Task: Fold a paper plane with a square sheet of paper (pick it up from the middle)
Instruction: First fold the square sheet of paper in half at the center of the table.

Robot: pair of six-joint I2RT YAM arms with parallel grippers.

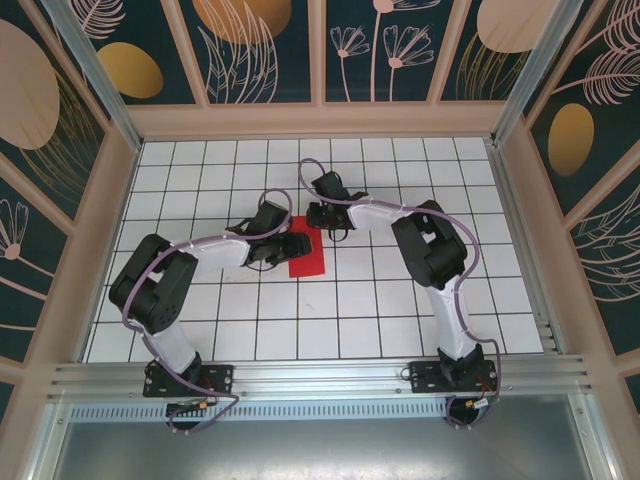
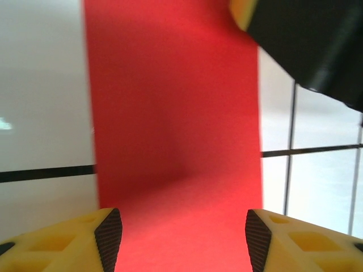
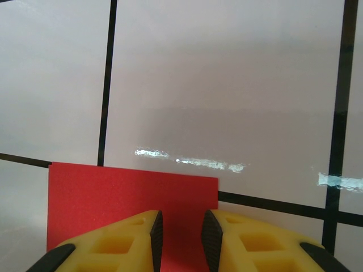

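Note:
The square sheet of paper point(image 1: 306, 257) lies flat on the grid table as a folded red rectangle, about one tile wide. In the left wrist view it is a long red strip point(image 2: 170, 113) running away from the camera. My left gripper point(image 1: 289, 246) hangs low over its left part, open wide point(image 2: 182, 235), with its dark pads point(image 2: 109, 235) over the strip's two long edges. My right gripper point(image 1: 326, 216) is at the paper's far end. Its jaws point(image 3: 180, 241) stand a narrow gap apart just above the red paper point(image 3: 108, 190), gripping nothing.
The white table point(image 1: 400, 300) with black grid lines has raised walls on the left, right and far sides. Both arms reach inward from the near rail point(image 1: 320, 378). Part of the right gripper point(image 2: 309, 42) shows at the top right of the left wrist view.

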